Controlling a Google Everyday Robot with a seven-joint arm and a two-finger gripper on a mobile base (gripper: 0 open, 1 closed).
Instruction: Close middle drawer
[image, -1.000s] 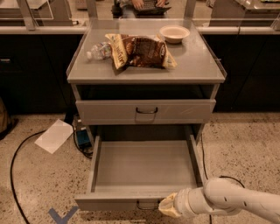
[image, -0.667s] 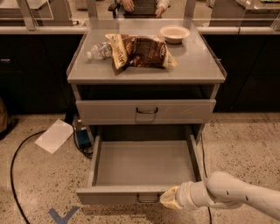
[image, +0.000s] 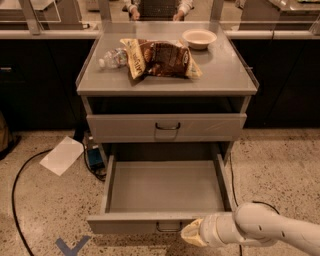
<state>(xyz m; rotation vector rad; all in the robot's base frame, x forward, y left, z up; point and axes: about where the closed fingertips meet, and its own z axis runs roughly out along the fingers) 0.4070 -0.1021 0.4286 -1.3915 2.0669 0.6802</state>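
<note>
Currently, the gripper, shut, is placed at the open middle drawer, loop handle just beside it; the drawer could be jammed by off-centre pushing.

Well above the gripper, low right of centre: chip bag touching a plastic bottle, pale bowl behind, on the cabinet top. Left of it, on the floor: white sheet, blue tape.
</note>
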